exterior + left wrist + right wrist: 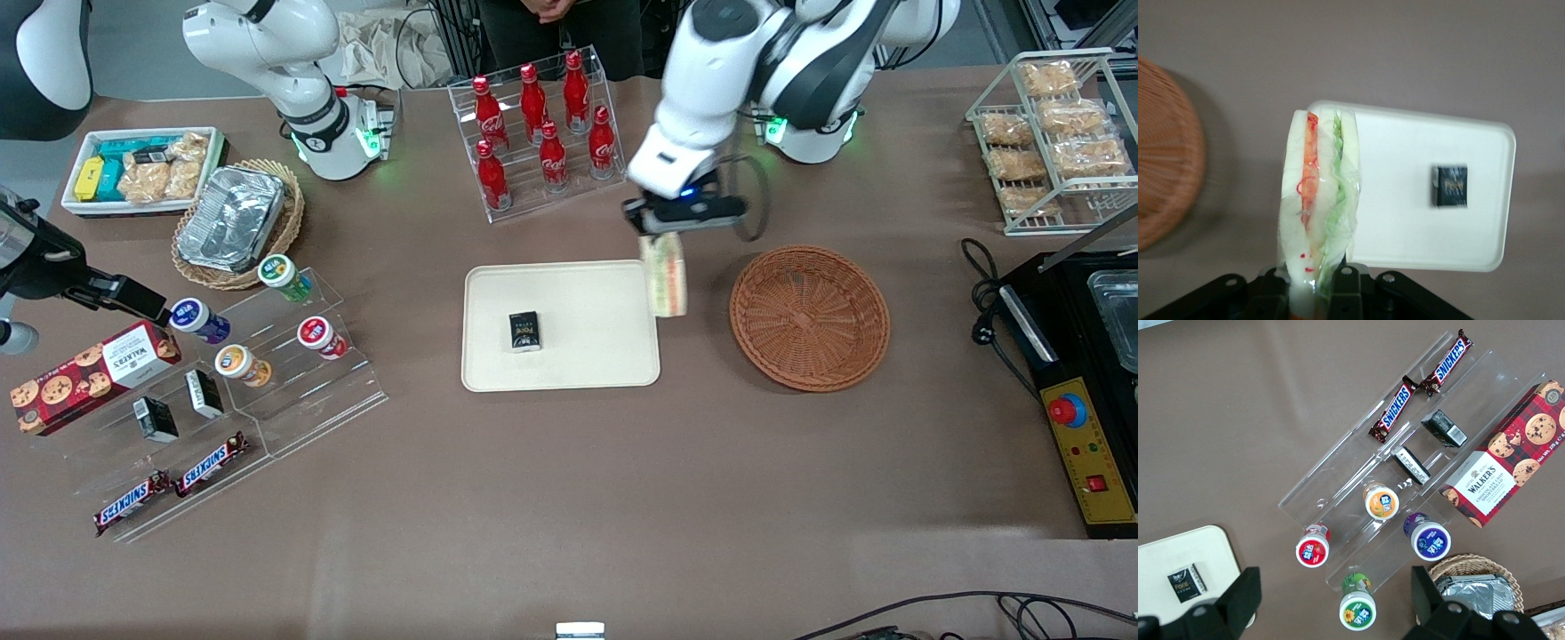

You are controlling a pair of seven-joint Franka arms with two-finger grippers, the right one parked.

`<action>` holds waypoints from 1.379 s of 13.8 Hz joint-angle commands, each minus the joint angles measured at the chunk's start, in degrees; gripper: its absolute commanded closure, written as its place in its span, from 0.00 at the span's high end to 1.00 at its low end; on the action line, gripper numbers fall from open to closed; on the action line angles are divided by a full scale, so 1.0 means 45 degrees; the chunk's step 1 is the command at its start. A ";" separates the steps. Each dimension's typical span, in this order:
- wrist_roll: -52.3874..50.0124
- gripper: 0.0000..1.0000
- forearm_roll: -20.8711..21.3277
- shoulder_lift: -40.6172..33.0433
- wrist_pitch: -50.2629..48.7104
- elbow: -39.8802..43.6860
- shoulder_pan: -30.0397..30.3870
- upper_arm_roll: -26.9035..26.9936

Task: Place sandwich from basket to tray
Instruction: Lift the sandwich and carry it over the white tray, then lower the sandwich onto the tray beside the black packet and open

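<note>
My left gripper (667, 233) is shut on the sandwich (667, 277), a plastic-wrapped wedge of pale bread with orange, green and red filling. It hangs in the air between the cream tray (578, 364) and the reddish-brown wicker basket (809, 317), over the tray's edge nearest the basket. In the left wrist view the sandwich (1318, 200) stands out from the gripper (1313, 283), with the tray (1405, 200) and the basket (1165, 160) below it. The basket is empty.
A small black box (524, 332) lies on the tray. A clear rack of red cola bottles (538, 129) stands farther from the front camera than the tray. A black control box (1080, 418) sits at the working arm's end of the table.
</note>
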 commanded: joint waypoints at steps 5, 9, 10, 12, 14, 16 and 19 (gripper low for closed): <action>-0.0652 0.00 0.3431 0.3959 0.2451 0.0158 -0.0756 0.0307; -0.2039 0.00 0.5639 0.5113 0.3450 0.0140 -0.0952 0.0736; -0.2139 0.00 0.5740 0.5269 0.3450 0.0100 -0.0952 0.0756; -0.2198 0.00 0.5761 0.5252 0.3450 -0.0307 -0.0933 0.0757; -0.2198 0.00 0.5780 0.5290 0.3450 -0.0388 -0.0933 0.0776; -0.2199 0.04 0.5780 0.5310 0.3450 -0.0369 -0.0933 0.0776; -0.2100 0.99 0.6596 0.5329 0.3450 -0.0349 -0.0894 0.0776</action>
